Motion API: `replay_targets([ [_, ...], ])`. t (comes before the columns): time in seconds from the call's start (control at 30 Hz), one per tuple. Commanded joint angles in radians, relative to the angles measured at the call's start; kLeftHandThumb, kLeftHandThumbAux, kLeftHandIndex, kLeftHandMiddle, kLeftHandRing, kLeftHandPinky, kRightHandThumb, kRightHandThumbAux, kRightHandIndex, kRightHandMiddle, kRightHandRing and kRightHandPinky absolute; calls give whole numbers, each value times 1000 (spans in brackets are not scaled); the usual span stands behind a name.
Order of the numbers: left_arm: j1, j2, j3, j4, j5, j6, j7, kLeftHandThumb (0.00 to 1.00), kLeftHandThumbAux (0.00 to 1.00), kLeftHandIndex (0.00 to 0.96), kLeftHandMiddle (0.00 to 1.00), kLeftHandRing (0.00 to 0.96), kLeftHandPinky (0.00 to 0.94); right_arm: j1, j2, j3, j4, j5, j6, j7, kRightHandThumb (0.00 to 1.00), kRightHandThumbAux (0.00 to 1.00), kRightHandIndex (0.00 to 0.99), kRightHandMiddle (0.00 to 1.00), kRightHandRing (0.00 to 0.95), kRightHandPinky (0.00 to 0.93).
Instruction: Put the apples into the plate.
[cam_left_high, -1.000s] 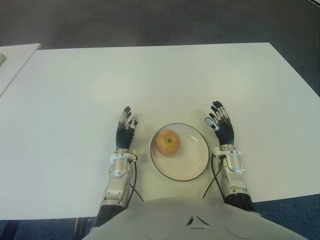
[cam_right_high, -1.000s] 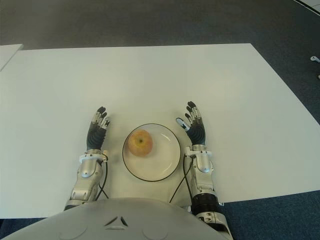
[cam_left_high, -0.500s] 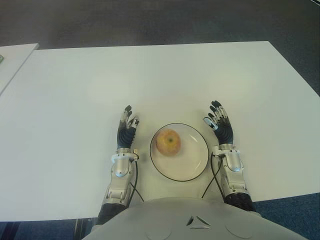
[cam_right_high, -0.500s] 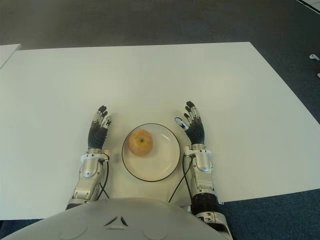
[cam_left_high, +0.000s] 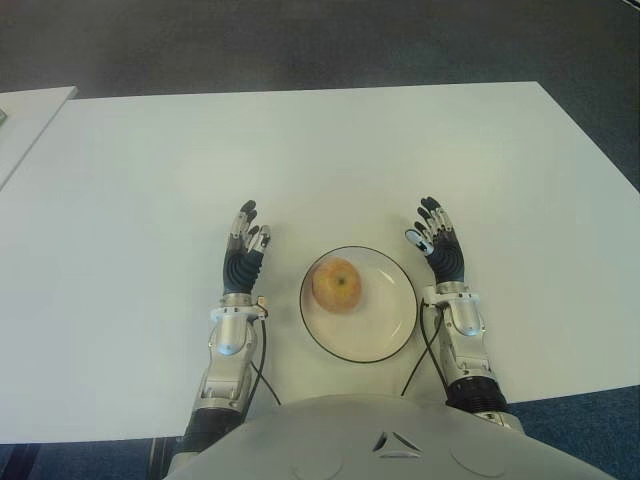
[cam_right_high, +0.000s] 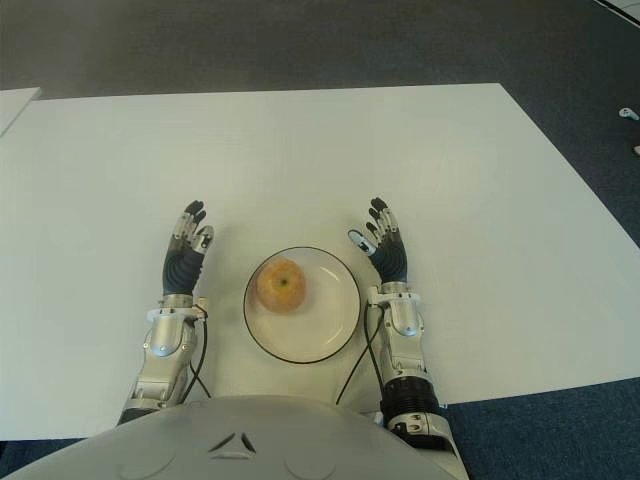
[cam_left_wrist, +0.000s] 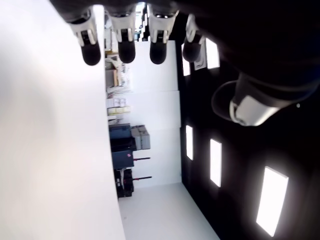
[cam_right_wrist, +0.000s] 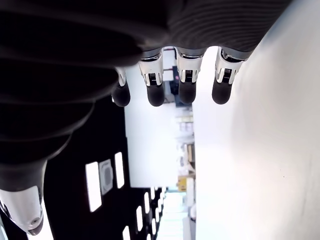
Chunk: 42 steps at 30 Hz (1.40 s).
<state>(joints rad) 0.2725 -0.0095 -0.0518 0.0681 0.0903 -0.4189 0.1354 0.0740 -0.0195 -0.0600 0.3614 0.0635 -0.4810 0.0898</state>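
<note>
One yellow-red apple (cam_left_high: 336, 284) sits in the left half of a white plate (cam_left_high: 390, 320) with a dark rim, near the table's front edge. My left hand (cam_left_high: 243, 252) shows just left of the plate, fingers stretched out and spread, holding nothing. My right hand (cam_left_high: 436, 242) shows just right of the plate, fingers likewise extended and empty. The wrist views show each hand's straight fingertips (cam_left_wrist: 125, 49) (cam_right_wrist: 185, 90) with nothing between them. No other apple is in view.
The white table (cam_left_high: 320, 160) stretches wide beyond the plate and hands. A second white surface (cam_left_high: 25, 115) shows at the far left, past a narrow gap. Dark carpet lies beyond the far edge.
My left hand has shifted a little to the left, away from the plate. My right hand has barely moved. The apple stays in the plate.
</note>
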Motion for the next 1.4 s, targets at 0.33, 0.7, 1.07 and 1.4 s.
replay_targets([
  [0.33, 112, 15, 13, -12, 14, -64, -11, 43, 440, 61, 59, 53, 78, 131, 27, 26, -74, 10, -20, 14, 96, 605, 28, 0, 0, 0],
  [0.7, 214, 8, 14, -92, 42, -116, 7, 44, 437, 72, 72, 64, 102, 230, 26, 39, -158, 7, -50, 27, 99, 614, 31, 0, 0, 0],
  [1.07, 312, -7, -2, -98, 48, -203, 1, 34, 427, 62, 78, 72, 107, 349, 15, 39, -218, -20, -110, 20, 105, 628, 28, 0, 0, 0],
  [1.4, 377, -16, -21, -107, 59, -228, -1, 62, 407, 76, 62, 49, 55, 429, -12, 23, -245, -6, -151, 31, 91, 628, 16, 0, 0, 0],
])
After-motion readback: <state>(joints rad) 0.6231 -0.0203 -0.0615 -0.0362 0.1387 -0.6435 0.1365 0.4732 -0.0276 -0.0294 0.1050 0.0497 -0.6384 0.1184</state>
